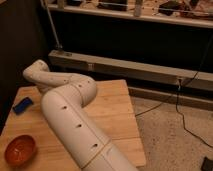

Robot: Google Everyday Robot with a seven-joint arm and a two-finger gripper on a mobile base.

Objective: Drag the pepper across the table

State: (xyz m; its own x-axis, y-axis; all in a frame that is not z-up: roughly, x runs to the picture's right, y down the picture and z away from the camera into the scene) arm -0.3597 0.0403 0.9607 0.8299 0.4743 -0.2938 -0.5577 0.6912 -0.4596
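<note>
The small dark-red pepper does not show anywhere on the light wooden plank table (116,111), so there is no way to say where it lies next to the gripper. The gripper sits at the far end of the big white robot arm (75,122), over the back left part of the table, but it is tucked behind the arm. How wide it stands, and what it holds or touches, is hidden too. The arm is the biggest thing here. It comes up from the bottom edge, runs across the middle of the table, bends at a round elbow and reaches off to the left. It covers much of the tabletop and blocks the view of what lies under and behind it. To the right of the table is a speckled floor (172,137) with a thin black cable (179,107) trailing over it. Behind the table runs a long grey metal rail (125,66) below a dark wall. A round orange-red bowl (20,150) sits on the front left corner of the table. A small flat blue block (23,105) lies near the left edge, just beside the arm.
</note>
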